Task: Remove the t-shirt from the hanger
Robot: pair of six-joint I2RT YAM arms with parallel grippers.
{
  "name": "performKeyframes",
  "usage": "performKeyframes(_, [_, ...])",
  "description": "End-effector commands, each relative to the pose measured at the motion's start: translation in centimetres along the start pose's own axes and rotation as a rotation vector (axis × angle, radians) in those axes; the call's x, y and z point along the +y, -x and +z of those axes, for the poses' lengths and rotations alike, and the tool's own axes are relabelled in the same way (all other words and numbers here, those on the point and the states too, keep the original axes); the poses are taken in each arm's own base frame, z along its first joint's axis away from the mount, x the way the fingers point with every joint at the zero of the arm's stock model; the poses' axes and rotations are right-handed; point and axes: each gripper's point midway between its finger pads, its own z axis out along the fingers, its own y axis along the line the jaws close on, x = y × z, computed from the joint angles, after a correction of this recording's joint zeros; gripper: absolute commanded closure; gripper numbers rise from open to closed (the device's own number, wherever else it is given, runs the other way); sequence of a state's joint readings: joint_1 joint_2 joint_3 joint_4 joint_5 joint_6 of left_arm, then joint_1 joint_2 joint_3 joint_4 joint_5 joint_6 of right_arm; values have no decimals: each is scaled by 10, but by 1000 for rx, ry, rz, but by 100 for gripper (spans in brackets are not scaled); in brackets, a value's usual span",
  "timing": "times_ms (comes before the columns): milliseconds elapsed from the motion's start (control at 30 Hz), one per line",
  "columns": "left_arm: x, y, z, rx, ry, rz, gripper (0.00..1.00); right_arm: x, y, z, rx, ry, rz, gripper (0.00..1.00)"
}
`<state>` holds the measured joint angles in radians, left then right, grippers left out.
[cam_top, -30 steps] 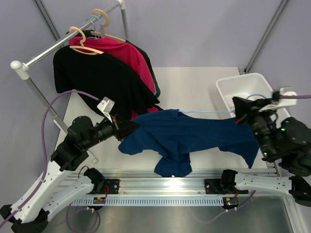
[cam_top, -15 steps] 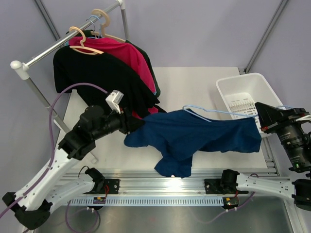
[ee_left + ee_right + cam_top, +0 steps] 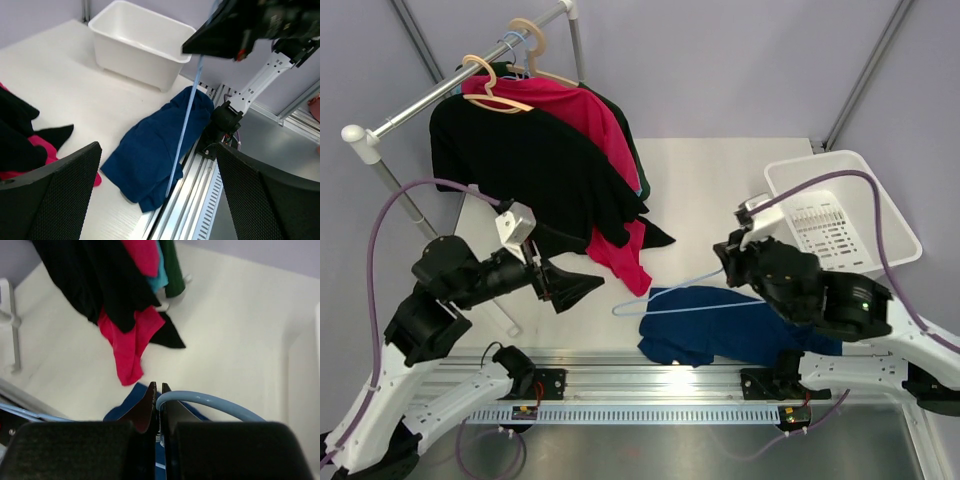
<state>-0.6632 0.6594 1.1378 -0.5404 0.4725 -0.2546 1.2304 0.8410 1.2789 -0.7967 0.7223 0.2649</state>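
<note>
- The white table (image 3: 720, 190) is my workspace, with the bin (image 3: 135, 55) at its right.
- The blue t-shirt (image 3: 720, 335) lies heaped left of the bin, at the near edge.
- My right gripper (image 3: 157, 390) pinches the hanger (image 3: 685, 305) by its hook; the hanger looks clear of the cloth.
- My left gripper (image 3: 157, 155) gapes wide and empty, further left of the bin.
- Removal seems done, so next I'd set the hanger down.

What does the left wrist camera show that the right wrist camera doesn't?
Only the left wrist view shows the right arm. Only the right wrist view shows the right fingers pinched on the hook of the hanger, plus the rack pole. Both show the blue t-shirt, the hanger, a pink shirt and a black shirt.
</note>
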Motion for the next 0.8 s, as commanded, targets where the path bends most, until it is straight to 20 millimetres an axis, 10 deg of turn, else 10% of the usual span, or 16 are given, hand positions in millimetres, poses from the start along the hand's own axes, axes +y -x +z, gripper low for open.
performKeyframes(0, [-2,-8,5,44,-50,68,3,25,8,6,-15,92,51,100])
performKeyframes(433, [6,-67,35,286,-160,12,9,52,5,37,15,71,46,100])
performKeyframes(767, [0,-106,49,416,-255,-20,31,52,24,40,-28,39,70,100])
